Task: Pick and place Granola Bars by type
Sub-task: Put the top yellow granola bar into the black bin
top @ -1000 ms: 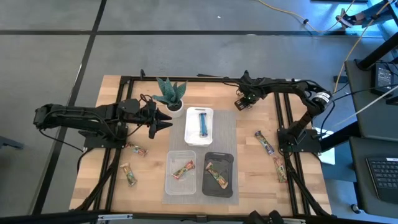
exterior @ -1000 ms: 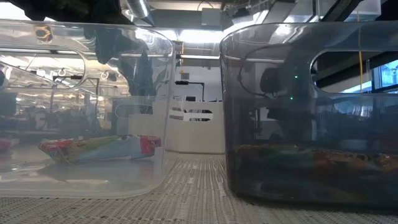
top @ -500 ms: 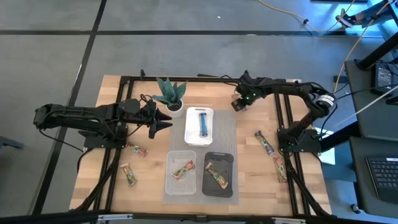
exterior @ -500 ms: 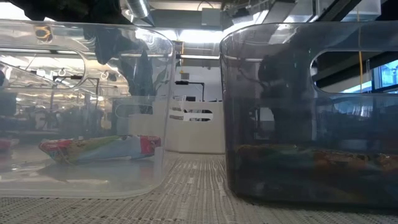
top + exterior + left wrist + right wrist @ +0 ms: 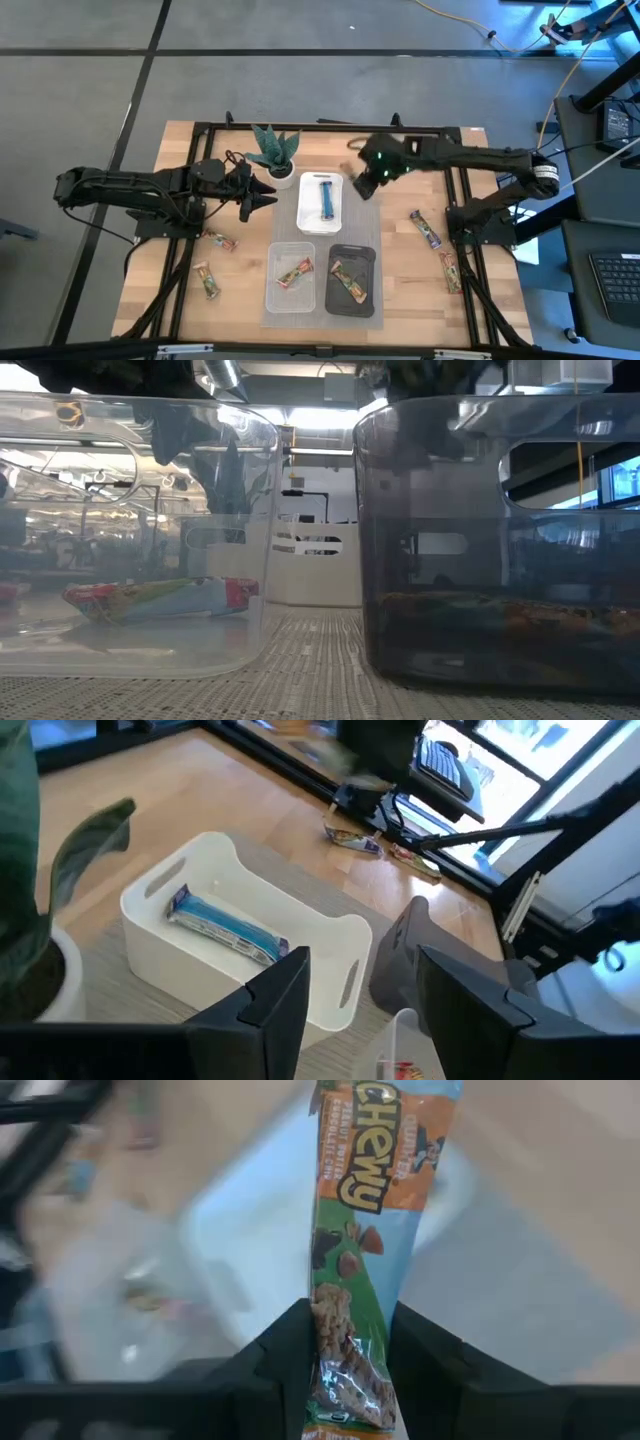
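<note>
right gripper [image 5: 345, 1342] was clamped on a granola bar [image 5: 368, 1230], bar projecting forward between its fingers, beside the white tray [image 5: 321, 203]; left gripper [image 5: 262, 192] hung parted

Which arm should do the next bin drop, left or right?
Right. The right gripper is shut on a granola bar and hangs beside the white bin. The left gripper is open and carries nothing, waiting by the plant.

High overhead, low table-level — both see black tray [image 5: 352, 281].

White tray [image 5: 304, 212] behind clear tray [image 5: 272, 296] — black tray [image 5: 368, 296] right.
</note>
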You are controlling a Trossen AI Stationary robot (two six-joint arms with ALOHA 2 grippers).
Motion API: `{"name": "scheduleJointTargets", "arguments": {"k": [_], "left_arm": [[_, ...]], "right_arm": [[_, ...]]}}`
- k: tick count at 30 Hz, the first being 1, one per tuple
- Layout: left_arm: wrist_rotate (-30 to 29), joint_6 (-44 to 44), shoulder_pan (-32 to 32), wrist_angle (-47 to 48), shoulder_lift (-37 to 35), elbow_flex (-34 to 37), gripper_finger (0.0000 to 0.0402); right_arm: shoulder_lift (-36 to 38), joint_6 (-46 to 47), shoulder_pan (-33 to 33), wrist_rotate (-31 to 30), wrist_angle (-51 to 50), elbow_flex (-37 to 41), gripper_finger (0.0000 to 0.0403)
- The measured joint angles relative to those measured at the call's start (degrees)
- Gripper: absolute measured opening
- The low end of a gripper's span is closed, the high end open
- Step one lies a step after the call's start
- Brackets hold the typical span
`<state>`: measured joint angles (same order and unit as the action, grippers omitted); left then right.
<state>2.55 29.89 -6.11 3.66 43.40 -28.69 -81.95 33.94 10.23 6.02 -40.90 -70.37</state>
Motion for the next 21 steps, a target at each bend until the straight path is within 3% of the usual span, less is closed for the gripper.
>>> {"name": "scheduleJointTargets", "arguments": {"k": [12, 16, 21], "left_arm": [[0.0, 2.5, 0.0, 0.0, 0.0, 0.0, 0.0175], [0.0, 2.4, 0.0, 0.0, 0.0, 0.0, 0.0174], [-0.1, 2.5, 0.0, 0.0, 0.0, 0.0, 0.0175]], "right_arm": [[-2.3, 32.9, -32.1, -15.8, -0.9, -2.7, 0.0122], [-6.2, 41.4, -37.8, -16.9, 0.0, -2.7, 0.0122], [-12.4, 47.1, -40.1, -17.1, 0.1, -2.7, 0.0122]]}}
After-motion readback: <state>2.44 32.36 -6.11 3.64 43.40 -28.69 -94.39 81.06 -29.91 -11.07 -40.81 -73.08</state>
